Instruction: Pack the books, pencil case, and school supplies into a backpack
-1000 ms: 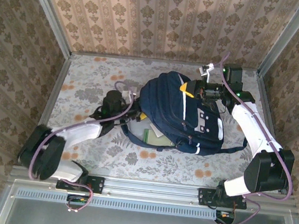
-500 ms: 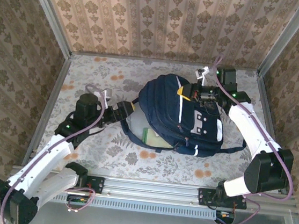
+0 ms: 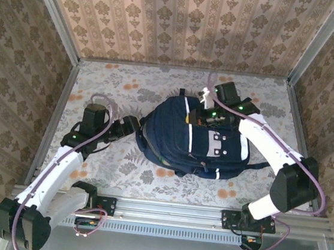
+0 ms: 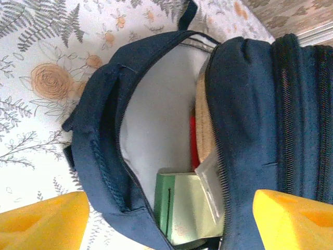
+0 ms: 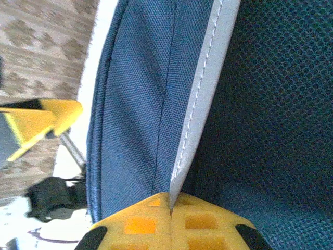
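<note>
The navy backpack point(image 3: 180, 140) lies in the middle of the table with its mouth facing left. My left gripper point(image 3: 132, 127) stands open just outside that mouth, its yellow fingers point(image 4: 44, 221) wide on either side of it. Inside, against the white lining, I see a pale green pad point(image 4: 190, 205), a red packet point(image 4: 193, 140), a clear-white packet point(image 4: 210, 179) and the orange-tan edge of a book point(image 4: 205, 117). My right gripper point(image 3: 207, 113) sits on the backpack's top, shut on a white-striped fold of backpack point(image 5: 130, 94) fabric. The pencil case is hidden.
A floral tablecloth point(image 3: 105, 82) covers the table. Wallpapered walls point(image 3: 184, 24) and metal posts close in the back and both sides. A dark strap point(image 3: 259, 165) trails off the backpack to the right. There is open cloth at the back left and along the front.
My left gripper has drawn back leftward out of the backpack's mouth. My right gripper moved left with the top fabric, folding it over the opening, so the green pad no longer shows from above.
</note>
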Robot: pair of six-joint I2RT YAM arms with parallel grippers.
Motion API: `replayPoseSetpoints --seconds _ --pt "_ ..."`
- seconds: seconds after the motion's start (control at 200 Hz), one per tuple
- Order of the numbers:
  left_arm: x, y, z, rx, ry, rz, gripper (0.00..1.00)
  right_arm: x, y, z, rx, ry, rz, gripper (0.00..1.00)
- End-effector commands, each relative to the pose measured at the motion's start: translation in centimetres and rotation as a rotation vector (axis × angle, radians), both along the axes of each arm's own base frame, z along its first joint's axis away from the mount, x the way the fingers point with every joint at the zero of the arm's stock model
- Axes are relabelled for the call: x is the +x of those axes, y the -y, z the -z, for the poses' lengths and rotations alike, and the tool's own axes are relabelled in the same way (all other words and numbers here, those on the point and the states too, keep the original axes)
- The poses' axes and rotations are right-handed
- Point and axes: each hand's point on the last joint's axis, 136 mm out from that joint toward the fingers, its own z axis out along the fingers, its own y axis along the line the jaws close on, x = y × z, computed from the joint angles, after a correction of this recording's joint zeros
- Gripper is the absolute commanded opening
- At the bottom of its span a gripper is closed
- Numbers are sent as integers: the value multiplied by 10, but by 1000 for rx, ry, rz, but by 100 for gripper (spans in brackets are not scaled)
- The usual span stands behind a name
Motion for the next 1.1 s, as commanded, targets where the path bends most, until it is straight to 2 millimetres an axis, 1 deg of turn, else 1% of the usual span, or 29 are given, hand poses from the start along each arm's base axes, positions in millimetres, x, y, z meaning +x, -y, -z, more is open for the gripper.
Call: replayPoseSetpoints --seconds 0.0,0.085,0.155,0.18,0.205,0.22,0.25,0.28,0.37,0.375,0.405,0.435,0.485,0.53,0.535,0.54,0.59,0.6,0.61,0.64,0.67,0.7,0.77,0.8,0.84,0.915,0.995,1.045,1.095 --pt "12 -2 -7 49 28 9 84 -15 15 44 -275 -20 -50 0" --pt "26 0 0 72 -7 -3 85 -24 18 57 -359 -14 -74 0" --pt "39 4 6 85 -39 -6 88 -31 24 64 -438 3 -82 0" --pt "44 7 10 87 -58 -6 90 -33 29 66 -475 13 -81 10" --pt "49 11 14 88 -71 -1 90 -35 33 67 -513 23 -76 26" --pt "52 14 16 89 -76 6 91 -35 36 68 -536 32 -69 34" --pt "58 20 20 98 -85 19 91 -37 41 66 -565 51 -57 45" --pt "64 26 26 117 -101 32 92 -38 43 64 -568 65 -41 50" --pt "79 46 44 165 -143 72 92 -43 48 42 -479 128 61 55" --pt "80 47 44 165 -144 74 92 -44 49 39 -469 136 68 56" --pt "87 54 47 170 -151 83 92 -48 53 29 -439 161 105 55" --pt "92 61 51 177 -158 90 91 -50 60 24 -430 169 151 55" --pt "100 71 59 187 -173 100 91 -56 78 26 -451 163 249 51" --pt "108 80 64 186 -178 109 90 -62 101 32 -483 152 373 45" --pt "109 81 65 186 -178 109 90 -63 104 30 -477 155 393 44" --pt "110 81 65 186 -179 110 90 -63 107 33 -491 149 410 44" --pt "119 86 73 193 -191 120 88 -73 141 37 -546 136 584 39" --pt "115 95 75 196 -194 144 88 -76 147 38 -551 131 613 38" --pt "114 99 76 197 -197 155 87 -79 152 40 -563 129 636 37" --pt "115 106 81 192 -210 174 85 -88 167 44 -584 116 706 32" --pt "114 112 85 182 -222 195 83 -97 183 47 -605 106 778 29" --pt "113 117 89 175 -233 213 81 -107 196 51 -617 82 846 27" --pt "106 124 98 157 -253 231 75 -127 216 64 -638 21 948 23" --pt "103 124 101 144 -261 229 74 -133 223 69 -646 -7 987 22" --pt "98 124 104 114 -274 218 72 -138 225 75 -650 -31 1010 21" --pt "90 124 109 20 -289 197 65 -136 225 86 -664 -49 1019 20" --pt "78 127 109 -44 -295 210 56 -120 221 96 -664 -58 1001 21" --pt "69 129 107 -45 -295 233 53 -101 219 100 -642 -58 994 21" --pt "59 130 105 -38 -286 249 52 -79 212 106 -586 -70 964 22"
